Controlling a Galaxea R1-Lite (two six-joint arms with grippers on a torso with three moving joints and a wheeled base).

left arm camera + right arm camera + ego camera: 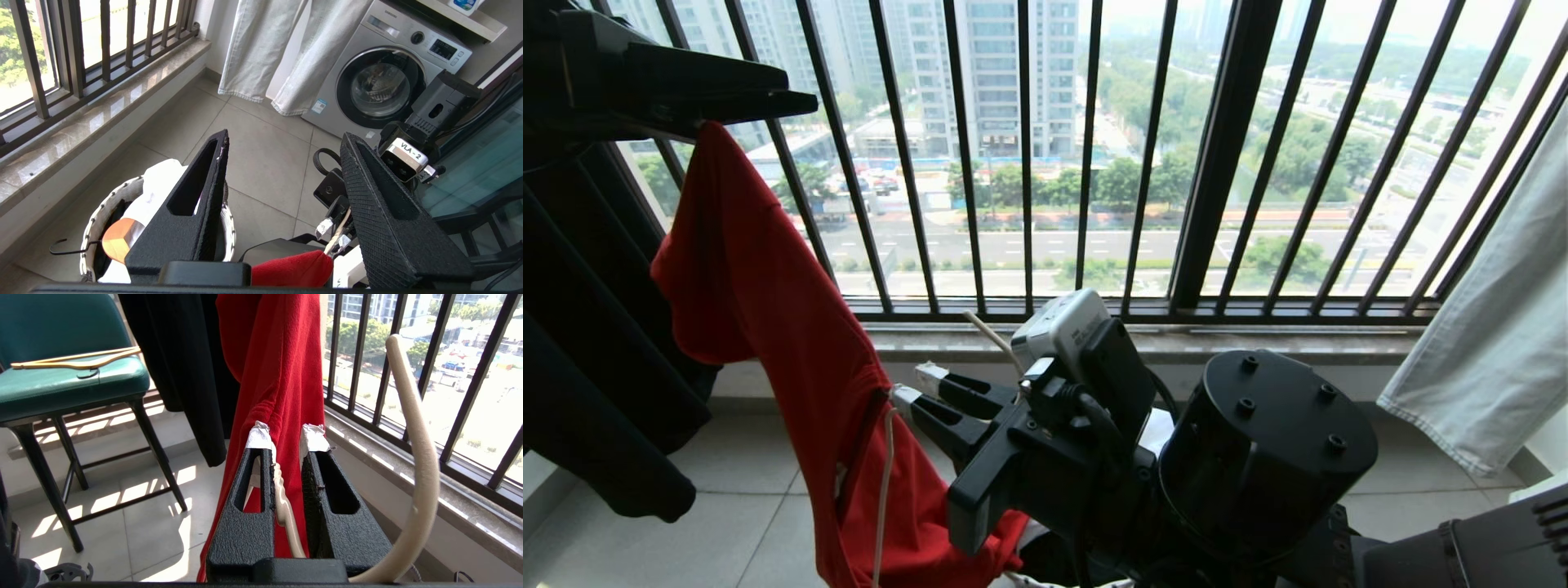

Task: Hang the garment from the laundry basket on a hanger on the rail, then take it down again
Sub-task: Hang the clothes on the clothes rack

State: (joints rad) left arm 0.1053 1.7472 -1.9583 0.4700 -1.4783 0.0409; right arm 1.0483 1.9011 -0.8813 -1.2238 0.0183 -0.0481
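The red shirt (792,327) runs off the bottom edge; its chest print is hidden in folds.

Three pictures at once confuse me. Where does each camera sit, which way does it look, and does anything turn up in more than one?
Head view: on the robot's head, facing the barred window; the right gripper meets the red T-shirt.
Left wrist view: behind the open left gripper, looking down at floor, laundry basket, washing machine.
Right wrist view: behind the right gripper's fingers, clamped on T-shirt and off-white hanger, green chair beyond.
Shared: T-shirt, hanger and window bars, head and right wrist.
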